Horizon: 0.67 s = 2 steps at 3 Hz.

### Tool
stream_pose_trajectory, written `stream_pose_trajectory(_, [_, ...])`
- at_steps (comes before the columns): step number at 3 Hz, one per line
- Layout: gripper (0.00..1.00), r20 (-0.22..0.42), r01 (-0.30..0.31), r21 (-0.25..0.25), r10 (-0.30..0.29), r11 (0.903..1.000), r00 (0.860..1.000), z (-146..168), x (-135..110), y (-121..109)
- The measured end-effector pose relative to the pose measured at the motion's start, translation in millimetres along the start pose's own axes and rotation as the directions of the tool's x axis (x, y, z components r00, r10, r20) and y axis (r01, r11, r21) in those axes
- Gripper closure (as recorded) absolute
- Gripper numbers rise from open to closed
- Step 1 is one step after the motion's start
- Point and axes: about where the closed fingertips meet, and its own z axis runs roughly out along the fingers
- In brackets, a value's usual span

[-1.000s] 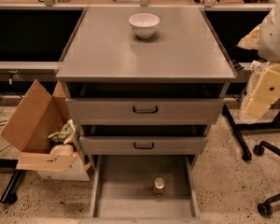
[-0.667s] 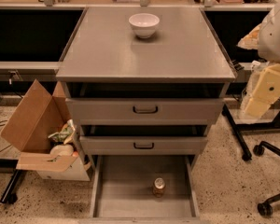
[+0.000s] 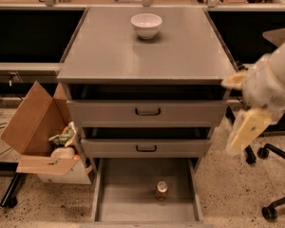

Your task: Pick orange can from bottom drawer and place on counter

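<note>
Orange can [image 3: 161, 190] stands upright on the floor of the bottom drawer [image 3: 126, 194], near the middle and toward the front edge, clear of both side walls. That drawer is pulled fully out at the foot of the cabinet, and nothing else lies in it. Above it sit 2 drawer fronts [image 3: 147, 111], each with a black loop handle and each pulled out a little.

My claw [image 3: 249, 113] hangs in the air off the cabinet's right side, level with those 2 fronts, well apart from the can and higher than it. It touches nothing, and it is wide open.

On the counter [image 3: 147, 56], 1 white bowl [image 3: 146, 25] rests near the back edge. A cardboard box [image 3: 33, 127] with open flaps stands on the floor to the cabinet's left.
</note>
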Motion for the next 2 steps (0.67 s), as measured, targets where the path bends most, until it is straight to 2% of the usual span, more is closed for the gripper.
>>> stream_pose_trajectory(1, [0.0, 0.094, -0.013, -0.066, 0.019, 0.9977, 0.995, 67, 15, 11])
stream_pose_trajectory(2, [0.0, 0.236, -0.024, -0.164, 0.063, 0.9861, 0.97, 144, 15, 25])
